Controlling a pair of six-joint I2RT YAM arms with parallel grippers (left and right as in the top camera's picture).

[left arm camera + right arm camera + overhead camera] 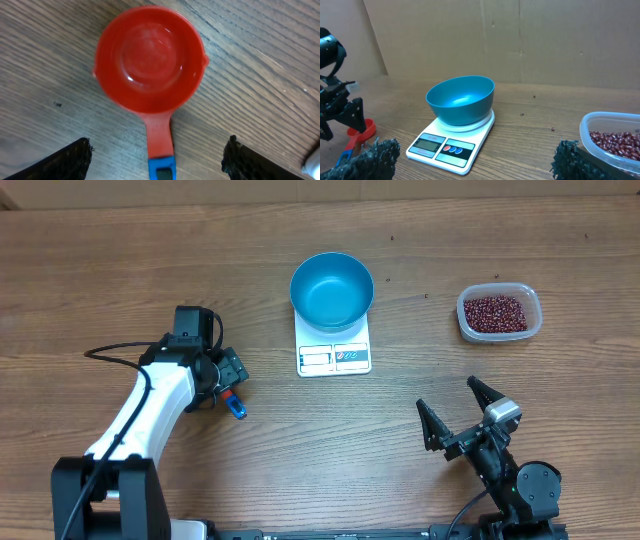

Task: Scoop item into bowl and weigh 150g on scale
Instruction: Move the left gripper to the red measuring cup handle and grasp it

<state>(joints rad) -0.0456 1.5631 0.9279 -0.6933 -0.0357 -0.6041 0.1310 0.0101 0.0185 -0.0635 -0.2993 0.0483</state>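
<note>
On the left, your left fingers (60, 162) stood released, one to each side of the red scoop's (150, 60) handle and touching nothing. The scoop lay empty on the worktop (120, 260), cup up, with its blue handle end in the gap between them. That handle was narrow and flat. If you closed off-centre, I judged one finger would meet it first and skate the scoop across the wood instead of gripping it. A hold right at the blue end would likely let a loaded cup droop and spill.

In the middle, the blue bowl (332, 288) sat empty on the white scale (334, 357), whose display faced the near side. I could not read the display, so an untared scale was a real risk, since the bowl's own weight would then count toward the target. The bowl also lay between the scoop and the beans. A low reach across from the left could clip its rim and shift it on the platform.

On the right, the beans (497, 311) filled a clear plastic tub (536, 300) at the far side, well apart from the bowl. The tub looked light, and a scoop pushed in sideways could shove it along or tip it. Your right fingers (429, 420) were spread wide and grasping nothing, near the front edge and well clear of the tub, so nothing braced it. Any beans dropped on the way back might land on the scale beside the bowl and falsify the weight.
</note>
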